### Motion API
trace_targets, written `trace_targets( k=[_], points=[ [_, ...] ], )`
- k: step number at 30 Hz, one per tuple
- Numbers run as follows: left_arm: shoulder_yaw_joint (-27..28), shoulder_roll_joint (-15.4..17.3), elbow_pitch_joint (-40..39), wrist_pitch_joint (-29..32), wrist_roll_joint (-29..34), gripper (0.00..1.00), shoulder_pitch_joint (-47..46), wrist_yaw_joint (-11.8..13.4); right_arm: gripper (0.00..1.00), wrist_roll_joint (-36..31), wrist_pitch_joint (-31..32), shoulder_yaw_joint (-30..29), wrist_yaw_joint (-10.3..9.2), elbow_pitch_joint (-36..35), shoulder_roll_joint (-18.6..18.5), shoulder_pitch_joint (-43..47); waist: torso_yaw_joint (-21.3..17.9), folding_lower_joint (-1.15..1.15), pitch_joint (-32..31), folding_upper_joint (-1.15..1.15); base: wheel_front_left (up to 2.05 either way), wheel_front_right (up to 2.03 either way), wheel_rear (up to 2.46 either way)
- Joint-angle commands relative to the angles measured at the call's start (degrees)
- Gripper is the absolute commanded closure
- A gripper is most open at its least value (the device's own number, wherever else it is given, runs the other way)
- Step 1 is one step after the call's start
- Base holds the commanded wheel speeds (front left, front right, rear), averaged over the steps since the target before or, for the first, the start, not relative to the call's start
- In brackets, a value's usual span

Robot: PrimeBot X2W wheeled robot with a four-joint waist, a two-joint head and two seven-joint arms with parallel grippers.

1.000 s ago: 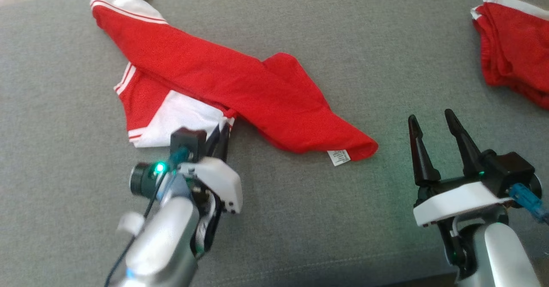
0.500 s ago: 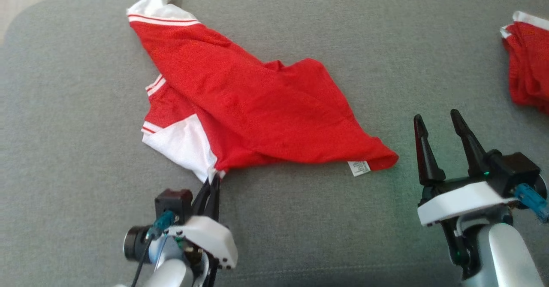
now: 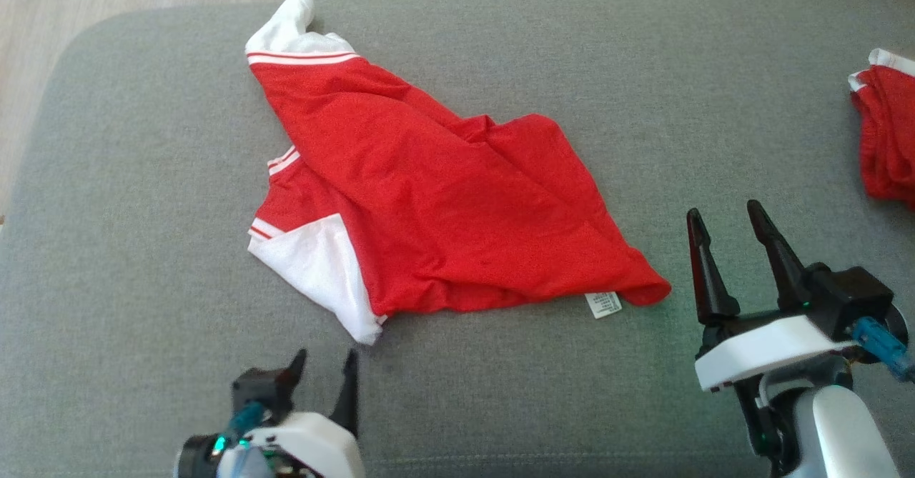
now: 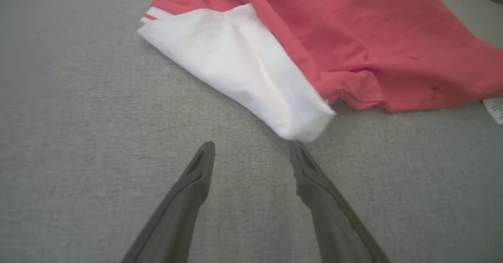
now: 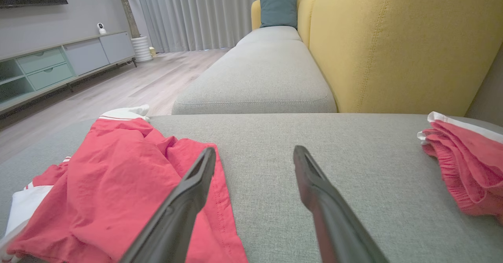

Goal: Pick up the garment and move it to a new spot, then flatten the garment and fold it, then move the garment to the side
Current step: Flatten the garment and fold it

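Note:
The garment (image 3: 443,199) is a red shirt with white, red-striped sleeves, lying crumpled on the grey sofa seat (image 3: 143,178), its care label at the near hem. My left gripper (image 3: 325,356) is open just in front of the near white sleeve corner (image 4: 306,125). In the left wrist view that corner lies free just beyond the right fingertip of the left gripper (image 4: 252,145). My right gripper (image 3: 723,210) stands open to the right of the hem, with nothing between its fingers. In the right wrist view the garment (image 5: 118,184) lies left of the right gripper (image 5: 254,149).
A second red and white garment (image 3: 886,142) lies bunched at the seat's right edge. A yellow sofa back (image 5: 393,46) rises behind the seat, with another grey seat (image 5: 259,78) beyond. Wooden floor (image 3: 43,6) lies past the left edge.
My left gripper pulled the white sleeve corner toward me, then opened, let it go and drew back. The garment spread out wider. The head view has shifted too. The right arm held still.

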Motion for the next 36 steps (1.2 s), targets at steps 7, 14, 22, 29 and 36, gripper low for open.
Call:
trace_targets(
  k=[7, 14, 22, 29, 36],
  points=[
    [5.1, 4.6, -7.0, 1.0, -0.2, 0.00, -3.7, 1.7, 0.00, 0.5, -0.3, 2.1, -0.05, -1.7, -0.2, -0.9, -1.1, 0.00, -0.4, 0.00, 0.00, 0.00, 0.00],
    [5.1, 7.1, -3.1, 4.9, 1.0, 0.00, -10.7, 0.4, 0.00, 0.5, -0.2, 2.8, -0.05, -1.8, -0.2, -1.6, -3.1, 0.00, 1.0, 0.00, 0.00, 0.00, 0.00],
    [3.7, 6.3, 2.8, 7.6, 1.4, 0.00, -16.6, -0.9, 0.00, 0.6, -0.4, 2.6, -0.05, -1.7, -0.2, -2.3, -5.4, 0.00, 2.9, 0.00, 0.00, 0.00, 0.00],
    [3.3, 6.1, 7.5, 8.0, 2.3, 0.00, -19.1, 0.0, 0.00, 0.7, -0.8, 2.5, -0.05, -1.5, -0.2, -2.8, -6.3, 0.00, 3.5, 0.00, 0.00, 0.00, 0.00],
    [2.3, 4.9, 10.2, 7.4, 2.7, 0.00, -21.3, -0.1, 0.00, 0.9, -1.1, 2.6, -0.05, -1.3, -0.2, -3.1, -6.6, 0.00, 4.0, 0.00, 0.00, 0.00, 0.00]
  ],
)
